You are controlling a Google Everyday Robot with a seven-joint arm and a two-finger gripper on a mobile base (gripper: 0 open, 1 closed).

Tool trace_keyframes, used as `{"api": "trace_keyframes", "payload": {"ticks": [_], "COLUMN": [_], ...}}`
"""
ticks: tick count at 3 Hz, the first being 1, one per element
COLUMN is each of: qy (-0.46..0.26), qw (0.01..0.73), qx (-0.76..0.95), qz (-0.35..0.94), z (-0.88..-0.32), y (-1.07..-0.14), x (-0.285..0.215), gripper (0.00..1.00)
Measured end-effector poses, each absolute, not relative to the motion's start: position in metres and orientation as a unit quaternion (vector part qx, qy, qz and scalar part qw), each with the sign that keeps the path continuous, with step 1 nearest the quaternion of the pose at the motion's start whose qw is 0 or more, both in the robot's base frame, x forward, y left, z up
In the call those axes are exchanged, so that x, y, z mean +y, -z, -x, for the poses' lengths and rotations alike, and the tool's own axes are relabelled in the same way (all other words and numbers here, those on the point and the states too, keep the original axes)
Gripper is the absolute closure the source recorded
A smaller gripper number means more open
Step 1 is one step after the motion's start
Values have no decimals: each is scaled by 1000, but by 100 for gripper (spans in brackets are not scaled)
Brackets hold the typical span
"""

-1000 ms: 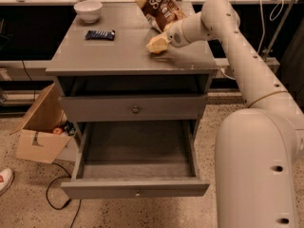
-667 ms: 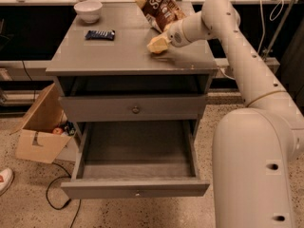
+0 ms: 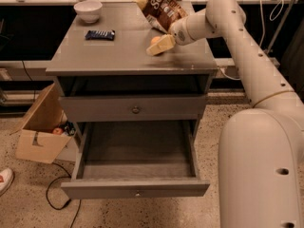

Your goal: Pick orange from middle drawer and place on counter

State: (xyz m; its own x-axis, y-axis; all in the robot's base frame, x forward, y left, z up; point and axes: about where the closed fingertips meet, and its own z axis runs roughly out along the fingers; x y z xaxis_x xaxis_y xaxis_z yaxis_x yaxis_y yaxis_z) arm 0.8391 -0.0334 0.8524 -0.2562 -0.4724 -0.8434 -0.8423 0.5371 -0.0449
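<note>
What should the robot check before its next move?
1. Orange out of the middle drawer: ok, the open drawer looks empty.
2. Orange above the counter: ok, it is right by the gripper.
3. Orange resting on the counter: ok.
4. Gripper released from the orange: cannot tell.
5. Orange away from the counter's edges: ok.
6. Room around the chip bag: not ok, it lies close behind the gripper.
</note>
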Motion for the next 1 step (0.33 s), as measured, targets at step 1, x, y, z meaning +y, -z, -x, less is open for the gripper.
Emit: {"api": "trace_keyframes", "payload": {"ticks": [1], "qy": [-175], "qw": [462], "qx": [761], "qz": [420], "z": [-830], "y": [-885], "x": [-57], "gripper": [0]}}
